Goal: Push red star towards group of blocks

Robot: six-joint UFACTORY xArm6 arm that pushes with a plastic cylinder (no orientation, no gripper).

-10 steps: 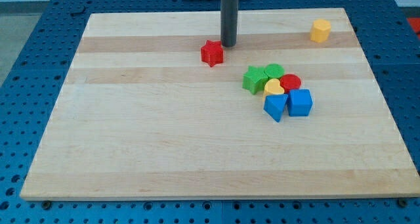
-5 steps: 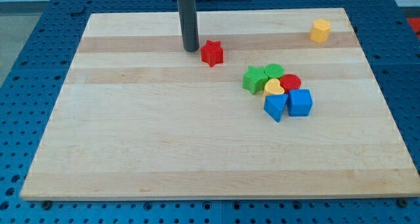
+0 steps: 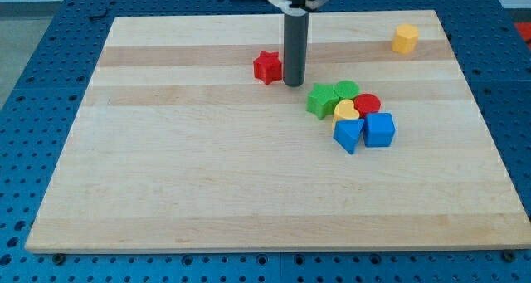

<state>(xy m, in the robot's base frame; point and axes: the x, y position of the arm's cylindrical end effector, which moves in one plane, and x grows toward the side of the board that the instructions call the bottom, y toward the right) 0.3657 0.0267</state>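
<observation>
The red star point(image 3: 267, 67) lies on the wooden board point(image 3: 207, 167), upper middle. My tip point(image 3: 293, 84) stands just to the right of the star and slightly below it, between the star and the group. The group sits to the lower right: a green star point(image 3: 319, 100), a green block point(image 3: 346, 90), a red round block point(image 3: 367, 104), a yellow heart point(image 3: 346, 111) and two blue blocks point(image 3: 348, 134) point(image 3: 380, 129), all touching.
A yellow block point(image 3: 405, 39) lies alone near the board's top right corner. The board rests on a blue perforated table point(image 3: 33, 59).
My tip went from above right of the red star, round to its left, and now to its right and slightly below. The star has barely moved.
</observation>
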